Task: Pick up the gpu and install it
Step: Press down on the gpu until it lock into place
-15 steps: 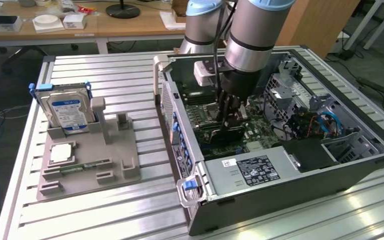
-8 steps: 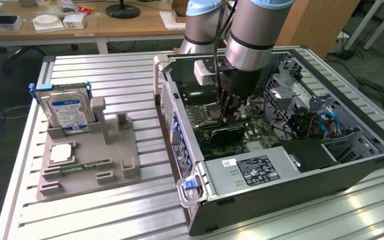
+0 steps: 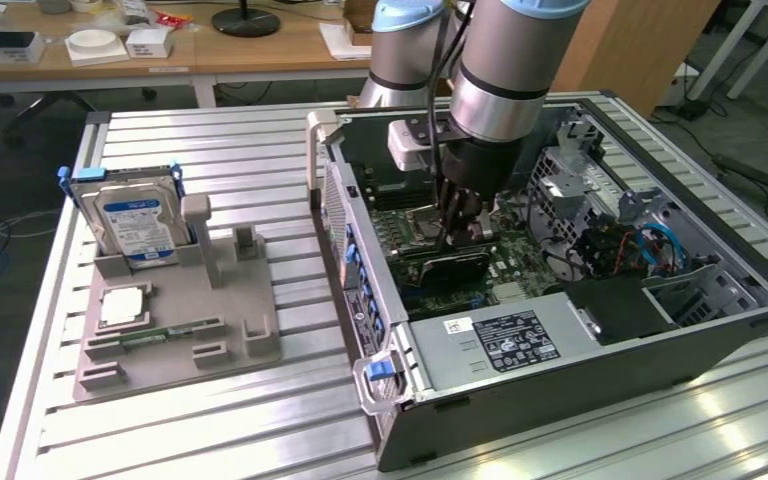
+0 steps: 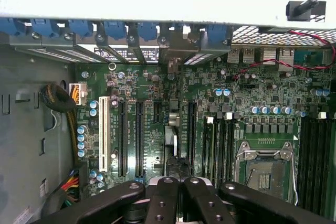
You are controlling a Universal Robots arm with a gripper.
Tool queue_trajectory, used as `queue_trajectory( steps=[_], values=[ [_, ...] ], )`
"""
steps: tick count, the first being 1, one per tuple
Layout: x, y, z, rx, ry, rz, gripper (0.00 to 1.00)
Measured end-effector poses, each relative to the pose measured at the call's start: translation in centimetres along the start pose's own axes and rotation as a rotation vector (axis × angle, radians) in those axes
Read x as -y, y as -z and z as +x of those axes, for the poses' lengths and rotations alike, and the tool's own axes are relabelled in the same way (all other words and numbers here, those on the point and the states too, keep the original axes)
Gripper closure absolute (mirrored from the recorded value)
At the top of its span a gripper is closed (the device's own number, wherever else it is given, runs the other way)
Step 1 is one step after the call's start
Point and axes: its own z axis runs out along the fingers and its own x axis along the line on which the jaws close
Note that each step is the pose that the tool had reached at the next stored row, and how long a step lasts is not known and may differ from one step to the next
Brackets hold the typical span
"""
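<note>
The gpu [image 3: 446,267], a thin black card, stands on edge on the motherboard [image 3: 518,285] inside the open computer case [image 3: 651,345]. My gripper [image 3: 466,236] hangs straight down over it, fingers shut together, with the tips at the card's upper edge. They do not pinch the card; I cannot tell whether they rest on it. In the wrist view the shut gripper [image 4: 181,195] sits over the gpu [image 4: 174,157], seen edge-on in line with an expansion slot between the long black slots [image 4: 138,140] and the memory slots [image 4: 220,145].
On the exterior view's left a grey fixture [image 3: 211,330] carries an upright hard drive [image 3: 135,222], a square chip [image 3: 123,304] and a green memory stick [image 3: 171,330]. The case walls, drive cage [image 3: 584,180] and cables [image 3: 644,250] hem in the arm. A desk stands behind.
</note>
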Motion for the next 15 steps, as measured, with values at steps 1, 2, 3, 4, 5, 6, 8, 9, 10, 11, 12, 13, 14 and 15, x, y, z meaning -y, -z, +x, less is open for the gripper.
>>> queue_trajectory(
  steps=[1,2,3,4,5,6,8,9,10,11,12,13,14,15],
  values=[
    [0.0,0.0,0.0,0.0,0.0,0.0,0.9],
    [0.0,0.0,0.0,0.0,0.0,0.0001,0.9],
    [0.0,0.0,0.0,0.0,0.0,-0.0002,0.9],
    [0.03,0.0,0.0,-0.0001,0.0,-0.0046,0.9],
    [0.04,0.0,0.0,-0.0001,0.0,-0.0109,0.9],
    [0.03,0.01,0.0,-0.0002,-0.001,-0.0191,0.9],
    [0.09,0.01,0.0,-0.0003,-0.002,-0.046,0.9],
    [0.15,0.0,0.0,-0.0007,-0.003,-0.064,0.9],
    [0.24,0.0,0.0,-0.0015,-0.004,-0.082,0.9],
    [0.32,-0.01,0.0,-0.0023,-0.005,-0.1015,0.9],
    [0.37,-0.01,0.0,-0.0026,-0.005,-0.1194,0.9],
    [0.41,-0.01,0.01,-0.0028,-0.006,-0.1368,0.9],
    [0.45,-0.01,0.01,-0.0028,-0.007,-0.1554,0.9],
    [0.47,0.0,0.01,-0.003,-0.008,-0.1728,0.9]
  ],
)
